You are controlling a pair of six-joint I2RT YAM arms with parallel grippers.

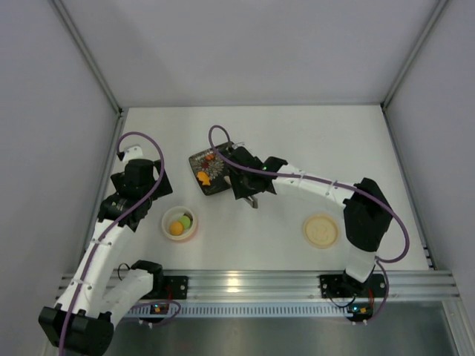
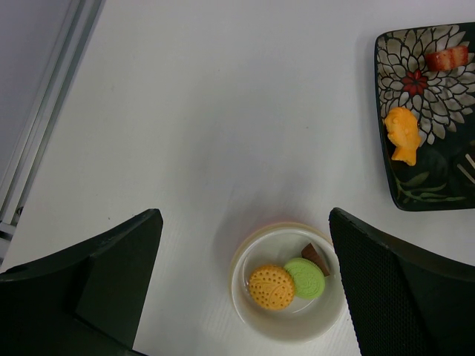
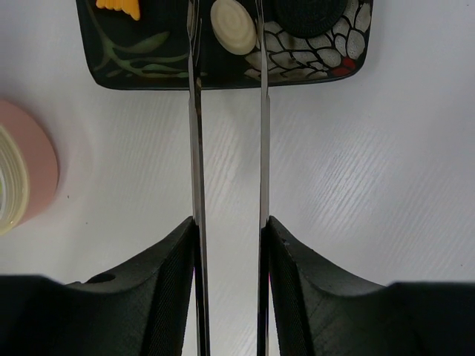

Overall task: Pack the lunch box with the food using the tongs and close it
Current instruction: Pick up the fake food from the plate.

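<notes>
The lunch box, a small round cream bowl, holds an orange cookie, a green cookie and a brown piece. My left gripper hovers open near it, holding nothing. My right gripper holds the tongs, whose two slim arms reach onto the dark floral plate. A whitish round piece of food lies between the tongs' arms. An orange fish-shaped piece and a red piece also lie on the plate. The lid lies flat at the right.
A dark round object sits on the plate's far right part. Grey walls enclose the table on three sides. An aluminium rail with both arm bases runs along the near edge.
</notes>
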